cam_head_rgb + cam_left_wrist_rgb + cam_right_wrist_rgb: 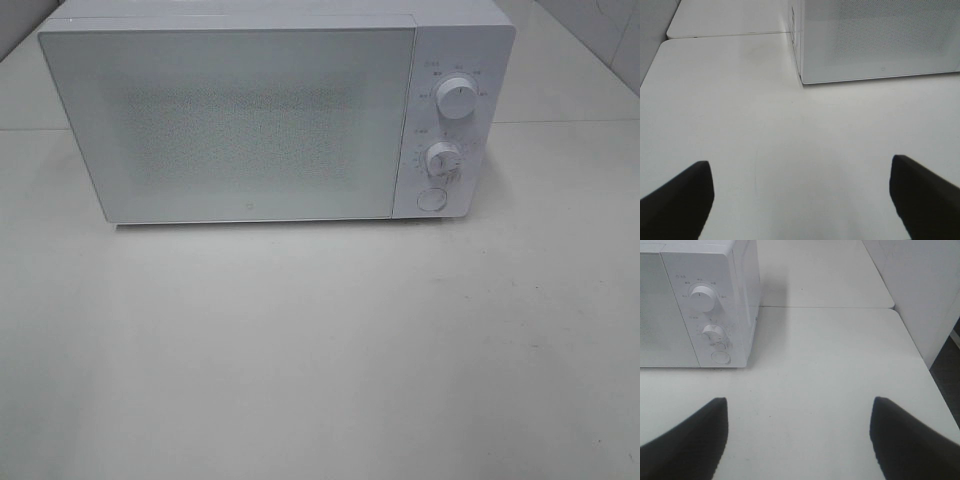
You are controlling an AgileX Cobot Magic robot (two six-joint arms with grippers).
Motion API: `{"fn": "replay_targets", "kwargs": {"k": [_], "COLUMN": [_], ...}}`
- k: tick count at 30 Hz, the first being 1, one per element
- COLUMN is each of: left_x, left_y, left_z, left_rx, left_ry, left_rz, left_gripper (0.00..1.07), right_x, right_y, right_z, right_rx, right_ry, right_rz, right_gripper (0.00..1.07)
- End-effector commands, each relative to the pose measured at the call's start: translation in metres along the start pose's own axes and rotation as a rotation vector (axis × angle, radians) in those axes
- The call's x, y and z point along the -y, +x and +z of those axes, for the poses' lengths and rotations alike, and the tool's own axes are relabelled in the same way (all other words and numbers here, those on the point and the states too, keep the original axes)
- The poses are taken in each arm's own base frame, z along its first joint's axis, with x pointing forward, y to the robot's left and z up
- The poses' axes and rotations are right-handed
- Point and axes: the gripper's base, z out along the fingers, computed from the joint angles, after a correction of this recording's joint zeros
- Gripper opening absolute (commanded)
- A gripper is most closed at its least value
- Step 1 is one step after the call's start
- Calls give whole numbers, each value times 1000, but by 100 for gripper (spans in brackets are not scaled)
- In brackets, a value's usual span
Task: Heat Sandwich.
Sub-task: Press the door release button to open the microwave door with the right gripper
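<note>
From the high camera, the microwave [240,120] is sitting toward the worktop's [320,350] far edge with its door [230,125] standing shut and two knobs [458,100] and a button [431,198] lining its right panel; the sandwich is showing nowhere, so I cannot tell where it is. In the left wrist view, the left gripper [800,165] is hanging released, jaws spread wide over the worktop, facing the microwave's front left corner. In the right wrist view, the right gripper [800,402] is likewise hanging released, gripping nothing, facing the knobs.
</note>
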Motion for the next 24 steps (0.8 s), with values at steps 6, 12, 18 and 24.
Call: {"fn": "replay_targets", "kwargs": {"k": [6,12,18,24], "left_x": [1,1,1,1], "left_y": [2,2,2,2], "left_z": [-2,-2,-2,-2], "left_rx": [22,22,22,22], "left_ry": [3,3,3,3], "left_rz": [-7,-7,-7,-7], "left_gripper": [89,89,89,89], "right_x": [-7,-10,-13,-17], "right_y": [-23,-29,-33,-35], "right_z": [40,66,96,128], "right_rx": [13,-8,-28,-14], "right_ry": [-33,-49,-56,-66], "right_rz": [16,29,25,23], "right_gripper": [76,76,76,76]}}
